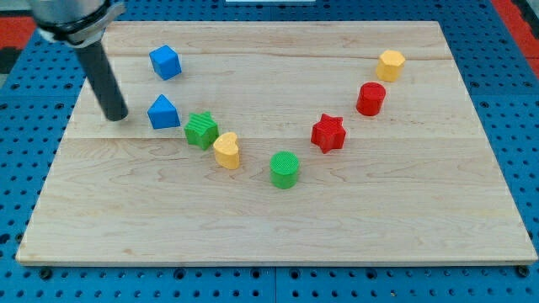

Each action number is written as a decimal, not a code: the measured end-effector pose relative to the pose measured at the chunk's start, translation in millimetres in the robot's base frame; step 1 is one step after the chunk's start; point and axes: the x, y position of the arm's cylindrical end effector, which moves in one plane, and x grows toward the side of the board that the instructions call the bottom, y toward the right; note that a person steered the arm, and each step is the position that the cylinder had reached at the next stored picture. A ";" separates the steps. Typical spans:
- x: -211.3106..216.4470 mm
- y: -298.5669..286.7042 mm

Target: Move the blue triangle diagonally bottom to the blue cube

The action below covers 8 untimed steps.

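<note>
The blue triangle (163, 112) lies on the wooden board at the view's left. The blue cube (166, 61) sits straight above it, a short gap apart. My tip (116, 117) rests on the board just left of the blue triangle, a small gap away, not touching it. The dark rod rises from the tip toward the view's top left corner.
A green star-like block (201, 130) sits right beside the blue triangle's lower right, then a yellow heart (226, 151), a green cylinder (285, 169), a red star (328, 133), a red cylinder (370, 98) and a yellow hexagon (391, 64). The board's left edge (63, 143) is near my tip.
</note>
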 end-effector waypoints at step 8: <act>-17.5 71.8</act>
